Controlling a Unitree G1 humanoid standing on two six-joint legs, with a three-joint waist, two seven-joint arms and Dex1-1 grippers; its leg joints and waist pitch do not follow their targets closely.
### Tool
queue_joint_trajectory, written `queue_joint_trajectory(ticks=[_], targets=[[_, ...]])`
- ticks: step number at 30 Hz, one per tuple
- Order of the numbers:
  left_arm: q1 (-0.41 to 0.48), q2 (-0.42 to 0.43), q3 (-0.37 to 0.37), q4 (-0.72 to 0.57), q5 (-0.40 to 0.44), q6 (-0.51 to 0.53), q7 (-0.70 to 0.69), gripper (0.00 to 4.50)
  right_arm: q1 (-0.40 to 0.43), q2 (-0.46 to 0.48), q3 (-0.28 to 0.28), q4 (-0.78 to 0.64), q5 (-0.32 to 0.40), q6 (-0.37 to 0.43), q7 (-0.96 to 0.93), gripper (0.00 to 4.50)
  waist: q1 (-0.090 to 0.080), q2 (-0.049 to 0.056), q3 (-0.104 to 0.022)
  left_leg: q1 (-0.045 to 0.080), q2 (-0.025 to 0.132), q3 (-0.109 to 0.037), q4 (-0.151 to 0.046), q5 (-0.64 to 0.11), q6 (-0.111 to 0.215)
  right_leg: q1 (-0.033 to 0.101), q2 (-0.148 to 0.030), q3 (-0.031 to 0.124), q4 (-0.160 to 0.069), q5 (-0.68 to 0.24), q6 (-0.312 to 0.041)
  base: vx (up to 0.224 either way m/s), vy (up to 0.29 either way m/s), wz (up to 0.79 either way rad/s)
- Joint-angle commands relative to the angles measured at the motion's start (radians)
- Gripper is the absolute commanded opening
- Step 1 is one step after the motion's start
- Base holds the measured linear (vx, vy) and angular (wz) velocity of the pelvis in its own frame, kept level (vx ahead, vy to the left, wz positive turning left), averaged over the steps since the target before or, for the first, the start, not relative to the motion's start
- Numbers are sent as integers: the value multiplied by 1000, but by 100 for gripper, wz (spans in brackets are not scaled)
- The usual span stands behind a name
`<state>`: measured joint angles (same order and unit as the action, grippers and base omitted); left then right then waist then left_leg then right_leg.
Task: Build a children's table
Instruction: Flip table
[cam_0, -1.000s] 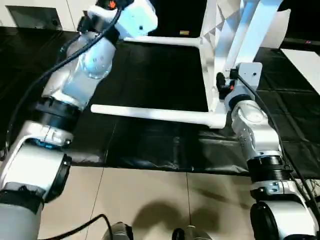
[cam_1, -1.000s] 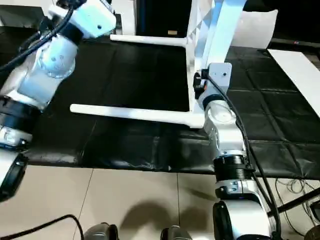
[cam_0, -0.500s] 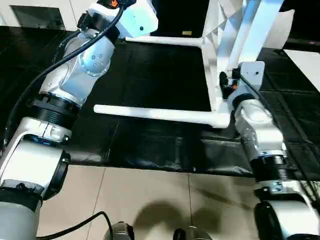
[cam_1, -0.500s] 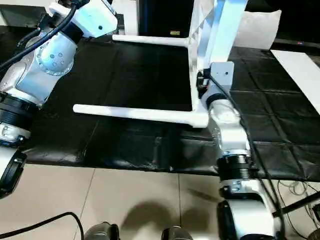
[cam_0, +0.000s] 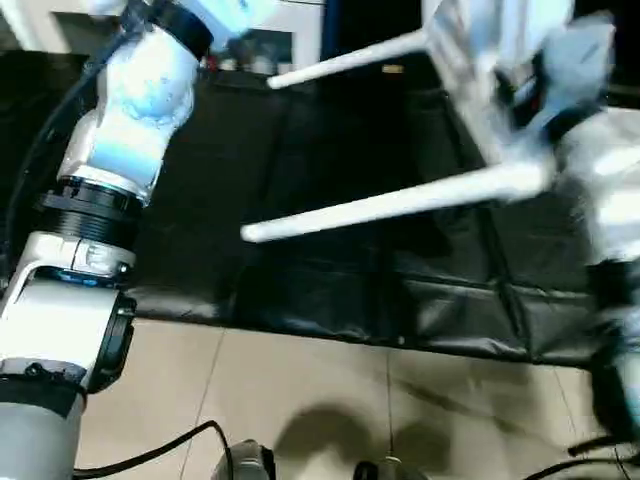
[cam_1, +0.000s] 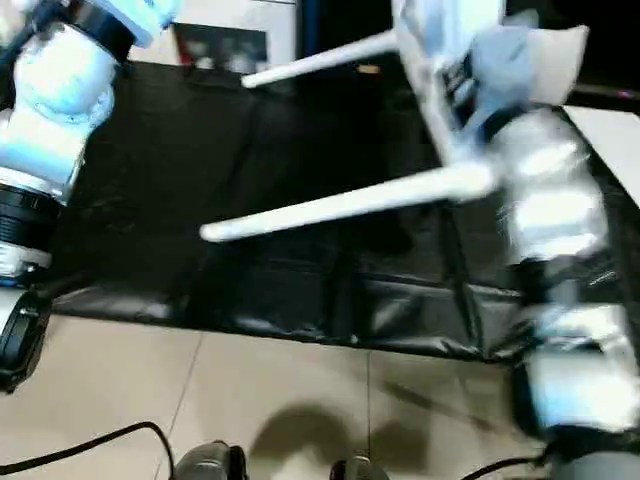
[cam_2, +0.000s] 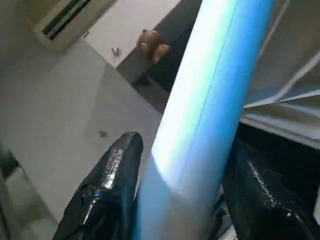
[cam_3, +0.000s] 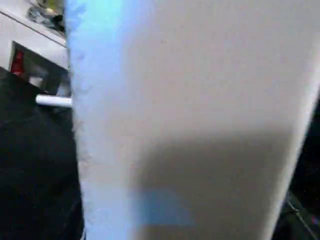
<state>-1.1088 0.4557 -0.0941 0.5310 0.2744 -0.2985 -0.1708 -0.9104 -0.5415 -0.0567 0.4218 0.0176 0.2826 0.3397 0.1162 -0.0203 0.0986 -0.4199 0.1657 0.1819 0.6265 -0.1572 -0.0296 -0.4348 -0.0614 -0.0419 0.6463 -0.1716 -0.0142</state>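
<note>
My left gripper (cam_2: 175, 200) clamps a long white tubular plastic leg (cam_2: 200, 115) of the white plastic children's table (cam_0: 480, 90), at one o'clock; my right gripper's state I cannot tell.

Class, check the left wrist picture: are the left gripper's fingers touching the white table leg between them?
Touching. In the left wrist view the two black fingers press against either side of the white leg, with no gap visible.

White table (cam_0: 470, 60) with white legs (cam_0: 390, 205), over a black mat (cam_0: 330, 280) on beige floor (cam_0: 300, 390); silver arms, black fingers (cam_2: 107, 185).
</note>
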Motion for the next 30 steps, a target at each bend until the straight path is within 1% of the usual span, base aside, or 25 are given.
queue_joint_trajectory(ticks=[1,2,3,4,5,6,7,8,9,10,12,13,14,16,17,19,20,22,24,25,26,27,28,29,30], targets=[[21,-66,42,-8,-177,120,-91,221,-83,-33,81,-43,23,-90,218,193,-4,-17,-92,40,49,-15,-61,-190,-3,58,-80,40,-77,-226,-206,0,0,0],[34,-89,55,-55,-238,182,-147,219,-126,-56,68,-6,50,-121,277,228,0,-19,-92,45,49,-12,-57,-199,1,55,-81,41,-79,-229,-217,0,0,0],[34,-89,55,-55,-238,182,-147,218,-126,-56,68,-6,50,-121,277,263,5,-18,-90,41,49,-12,-56,-198,10,55,-79,40,-81,-236,-216,0,0,0],[42,-100,58,-74,-258,212,-162,218,-143,-66,66,14,55,-137,300,263,8,-17,-89,42,51,-12,-57,-202,11,53,-80,41,-80,-239,-214,0,0,0],[50,-108,62,-91,-276,237,-170,218,-155,-74,68,25,49,-149,319,271,7,-23,-88,37,51,-12,-56,-208,20,55,-79,40,-79,-234,-209,0,0,0],[58,-115,69,-105,-288,263,-170,217,-164,-82,73,35,38,-168,334,287,8,-22,-88,34,51,-14,-58,-204,26,56,-81,38,-77,-242,-199,0,0,0],[64,-121,77,-117,-297,288,-166,217,-170,-88,77,41,29,-186,341,287,8,-20,-88,33,51,-17,-59,-200,24,56,-81,37,-78,-248,-195,0,0,0],[67,-126,86,-122,-309,311,-164,215,-176,-91,79,49,24,-204,344,313,7,-21,-89,37,53,-15,-57,-206,23,53,-79,37,-81,-255,-195,0,0,0],[69,-129,94,-126,-317,328,-166,215,-182,-91,79,55,24,-213,348,313,8,-19,-87,39,51,-14,-57,-218,24,51,-78,38,-84,-275,-190,0,0,0],[69,-129,94,-126,-317,328,-166,215,-182,-91,79,55,24,-213,348,318,8,-20,-86,38,51,-16,-58,-222,23,51,-77,37,-86,-290,-186,0,0,0],[78,-140,117,-149,-332,390,-165,215,-201,-89,73,78,25,-255,346,328,9,-21,-84,37,51,-19,-59,-243,16,50,-79,35,-89,-339,-162,0,0,0],[78,-140,118,-149,-332,390,-165,215,-201,-89,73,78,25,-255,346,354,8,-21,-84,37,52,-19,-60,-248,13,49,-79,35,-89,-346,-160,0,0,0],[85,-143,130,-168,-335,428,-164,215,-212,-89,70,94,21,-289,346,361,6,-18,-82,39,53,-20,-60,-265,9,45,-79,34,-91,-365,-158,0,0,0],[102,-143,148,-188,-341,490,-167,215,-233,-88,48,116,30,-364,372,363,4,-19,-79,42,52,-20,-58,-294,6,41,-79,34,-96,-402,-154,0,0,0],[109,-139,149,-190,-340,496,-172,215,-239,-89,39,119,38,-388,384,368,2,-18,-79,43,51,-21,-57,-307,7,40,-82,33,-99,-424,-147,0,0,0],[117,-135,147,-190,-333,490,-180,215,-246,-91,29,122,47,-413,395,401,3,-16,-77,47,51,-20,-59,-317,9,34,-77,32,-105,-441,-139,0,0,0],[118,-134,147,-190,-331,487,-180,214,-247,-91,27,122,49,-418,396,406,2,-16,-78,47,52,-22,-61,-327,7,35,-76,31,-104,-443,-138,0,0,0],[132,-120,124,-187,-296,445,-201,212,-263,-94,9,138,67,-459,415,418,1,-15,-77,46,54,-25,-64,-345,5,35,-77,30,-105,-450,-133,0,0,0],[143,-117,115,-196,-276,442,-205,208,-272,-80,-26,133,112,-461,418,444,-1,-17,-78,50,55,-26,-64,-371,-2,32,-78,28,-107,-477,-125,0,0,0],[146,-119,116,-202,-273,448,-205,206,-275,-74,-40,130,130,-459,416,448,0,-16,-77,50,55,-27,-64,-374,-2,32,-78,28,-107,-477,-125,0,0,0],[151,-121,118,-208,-269,452,-196,204,-269,-62,-64,107,168,-437,418,449,-2,-16,-76,49,56,-29,-66,-380,-2,32,-80,28,-107,-481,-124,0,0,0],[164,-115,114,-216,-255,455,-185,202,-242,-41,-101,58,243,-386,433,450,-2,-12,-75,50,56,-29,-68,-387,-2,31,-80,28,-109,-482,-120,0,0,0],[165,-115,113,-216,-255,455,-185,202,-241,-40,-103,55,246,-383,434,450,-2,-13,-75,51,58,-29,-70,-383,2,34,-80,30,-110,-471,-118,0,0,0],[170,-113,111,-218,-250,455,-182,198,-228,-32,-116,35,275,-359,439,450,0,-12,-77,51,61,-30,-74,-376,2,35,-79,29,-108,-450,-119,0,0,0],[181,-111,111,-222,-251,453,-181,198,-195,-24,-128,2,308,-327,448,450,1,-9,-76,54,62,-31,-75,-381,-1,32,-79,29,-108,-448,-122,0,0,0]])
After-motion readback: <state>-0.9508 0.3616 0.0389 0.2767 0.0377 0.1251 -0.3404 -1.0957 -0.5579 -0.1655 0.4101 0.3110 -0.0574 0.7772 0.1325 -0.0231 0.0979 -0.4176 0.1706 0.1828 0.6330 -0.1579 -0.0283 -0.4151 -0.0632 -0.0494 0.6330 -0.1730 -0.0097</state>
